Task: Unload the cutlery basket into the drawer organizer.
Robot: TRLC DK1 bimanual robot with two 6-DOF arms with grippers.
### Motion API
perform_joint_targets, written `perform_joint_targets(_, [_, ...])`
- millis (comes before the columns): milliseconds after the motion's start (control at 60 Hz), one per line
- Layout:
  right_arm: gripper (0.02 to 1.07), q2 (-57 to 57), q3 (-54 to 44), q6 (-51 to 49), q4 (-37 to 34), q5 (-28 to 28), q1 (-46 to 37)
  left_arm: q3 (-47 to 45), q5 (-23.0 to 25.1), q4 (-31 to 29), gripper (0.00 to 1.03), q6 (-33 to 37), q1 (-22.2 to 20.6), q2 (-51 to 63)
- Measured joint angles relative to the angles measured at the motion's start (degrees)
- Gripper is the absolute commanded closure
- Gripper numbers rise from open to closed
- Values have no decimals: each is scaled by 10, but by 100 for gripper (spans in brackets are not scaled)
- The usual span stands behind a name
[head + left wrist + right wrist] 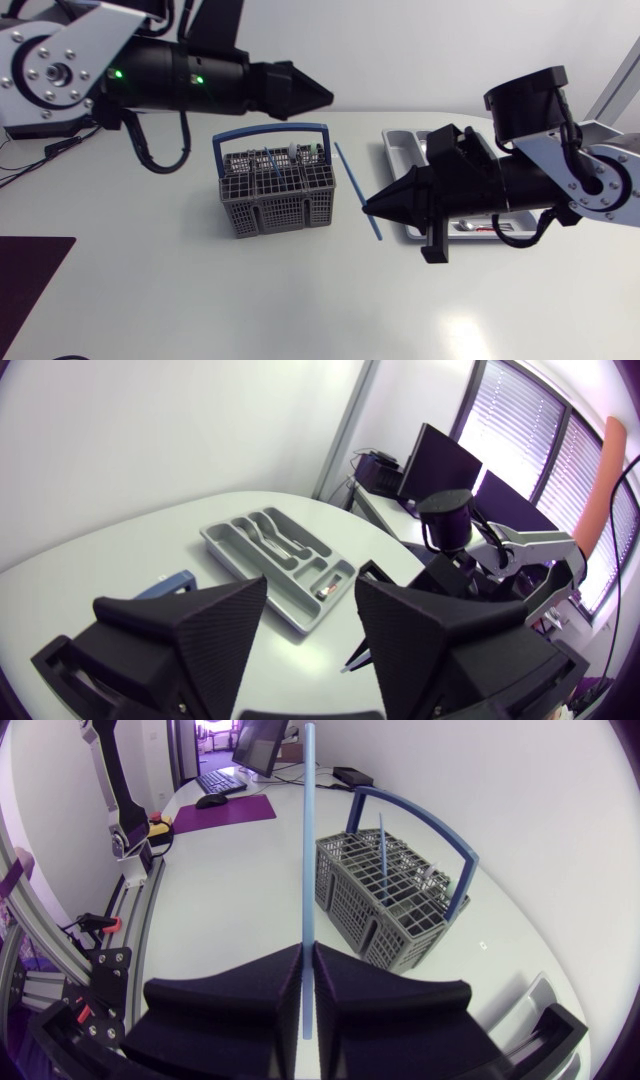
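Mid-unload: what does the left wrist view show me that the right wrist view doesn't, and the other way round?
Only the left wrist view: the whole drawer organizer with its compartments, some cutlery lying in them, and the left gripper, open. Only the right wrist view: the cutlery basket with a thin blue piece standing in it, and the right gripper shut on a long blue stick. Both: the white table.

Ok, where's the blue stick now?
Head view: the blue stick is pinched in the right end effector, between the cutlery basket and the drawer organizer.
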Motion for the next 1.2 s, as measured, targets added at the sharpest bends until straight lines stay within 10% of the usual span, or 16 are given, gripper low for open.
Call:
perform_joint_targets(400, [101,92,49,21,-13,3,-167,-46,-73,23,29,51,71,-49])
perform_joint_targets(1200, [101,422,301,301,-28,332,-162,-108,-238,14,29,169,-10,-10])
